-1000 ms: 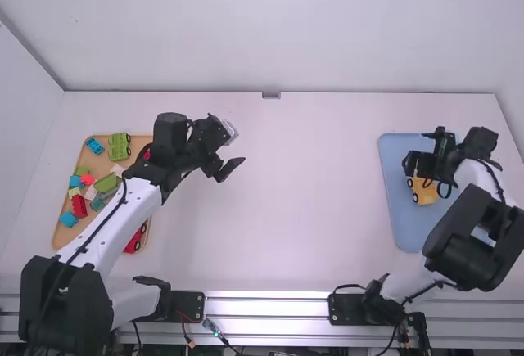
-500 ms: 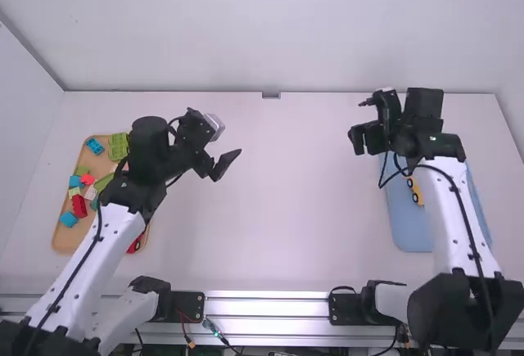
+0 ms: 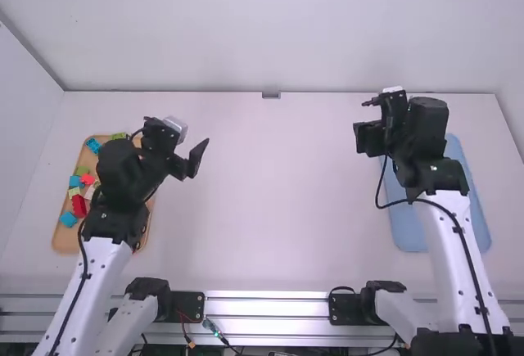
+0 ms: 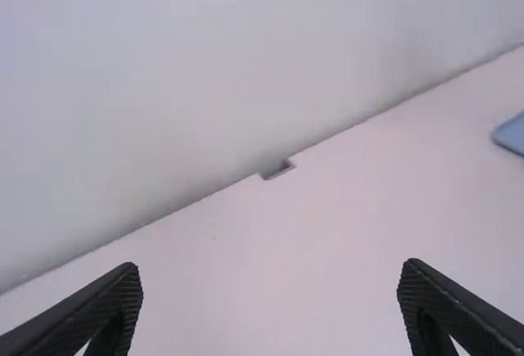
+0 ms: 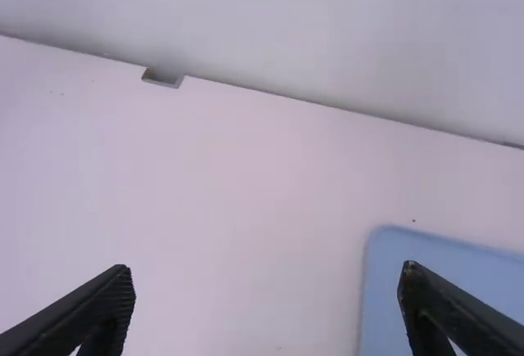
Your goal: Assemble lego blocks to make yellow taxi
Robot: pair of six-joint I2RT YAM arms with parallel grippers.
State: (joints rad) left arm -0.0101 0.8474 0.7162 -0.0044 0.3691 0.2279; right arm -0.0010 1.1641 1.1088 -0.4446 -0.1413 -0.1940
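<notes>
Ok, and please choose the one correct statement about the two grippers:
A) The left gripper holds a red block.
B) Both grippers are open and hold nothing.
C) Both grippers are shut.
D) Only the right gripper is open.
B: in the wrist views the fingers of the left gripper and of the right gripper stand wide apart, with no block between them.

Count two trays: one tan tray point(image 3: 65, 242) and one blue tray point(image 3: 408, 234); count at least three blue blocks point(image 3: 68, 219), two green blocks point(image 3: 119, 136), two red blocks point(image 3: 79, 205), one pale yellow block point(image 3: 74, 193) and one whitish block point(image 3: 90, 193); allow for more, partly hidden.
</notes>
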